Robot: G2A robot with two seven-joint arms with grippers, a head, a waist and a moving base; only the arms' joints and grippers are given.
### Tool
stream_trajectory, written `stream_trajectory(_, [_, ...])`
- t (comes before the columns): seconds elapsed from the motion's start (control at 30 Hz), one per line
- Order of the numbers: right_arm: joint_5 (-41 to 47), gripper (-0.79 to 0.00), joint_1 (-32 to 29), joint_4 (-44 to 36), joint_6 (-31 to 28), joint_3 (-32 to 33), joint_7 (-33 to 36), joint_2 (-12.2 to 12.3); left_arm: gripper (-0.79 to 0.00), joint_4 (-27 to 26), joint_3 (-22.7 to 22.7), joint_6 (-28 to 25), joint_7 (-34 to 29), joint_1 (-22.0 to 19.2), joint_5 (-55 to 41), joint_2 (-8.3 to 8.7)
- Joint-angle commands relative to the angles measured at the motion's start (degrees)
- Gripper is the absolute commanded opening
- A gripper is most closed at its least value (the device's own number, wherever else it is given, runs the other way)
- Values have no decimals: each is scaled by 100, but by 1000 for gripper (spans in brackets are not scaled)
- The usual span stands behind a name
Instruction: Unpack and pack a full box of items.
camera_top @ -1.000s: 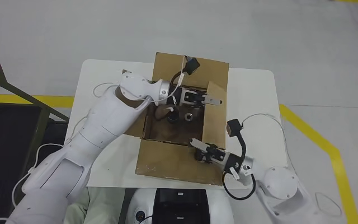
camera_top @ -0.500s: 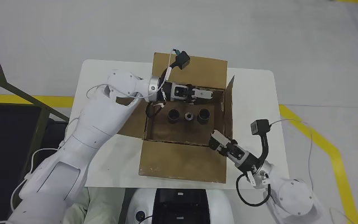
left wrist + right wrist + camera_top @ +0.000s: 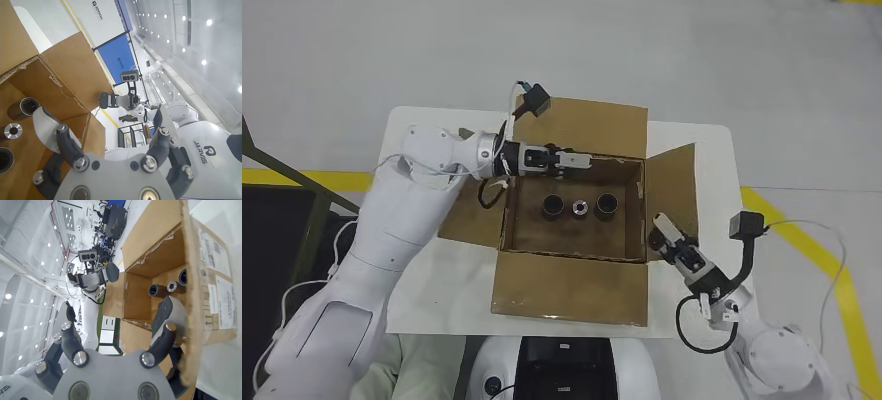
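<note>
An open cardboard box sits mid-table with its flaps spread out. On its floor stand three cylinders in a row: a dark tube, a small silver one and another dark tube. My left gripper hovers open over the box's far edge, beside the tubes. My right gripper is open at the right flap. One of its fingers lies against the flap's inner side, and nothing is between the fingers. The cylinders show past it.
The white table has bare strips left and right of the box. The near flap and far flap lie flat outward. Labels cover the right flap's outer face.
The right flap went from standing over the box to folded outward as my right gripper moved right. My left gripper drew back left out of the box, uncovering the cylinders.
</note>
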Motion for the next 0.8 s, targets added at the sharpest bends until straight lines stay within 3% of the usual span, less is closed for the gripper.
stream_trajectory(0.0, [34, 0, 21, 14, 86, 64, -53, -4, 0, -107, -203, -6, -92, 95, -6, 54])
stream_trajectory(0.2, [55, 0, 128, 171, 323, 206, -253, -23, 0, -327, -797, -7, -464, 304, -83, 207])
stream_trajectory(0.37, [99, 0, 308, 432, 533, 214, -327, -43, 0, -394, -993, -25, -660, 219, 15, 268])
stream_trajectory(0.77, [274, 0, 750, 1103, 815, -17, -257, -103, 0, 258, -1244, -26, -1148, -296, -485, 330])
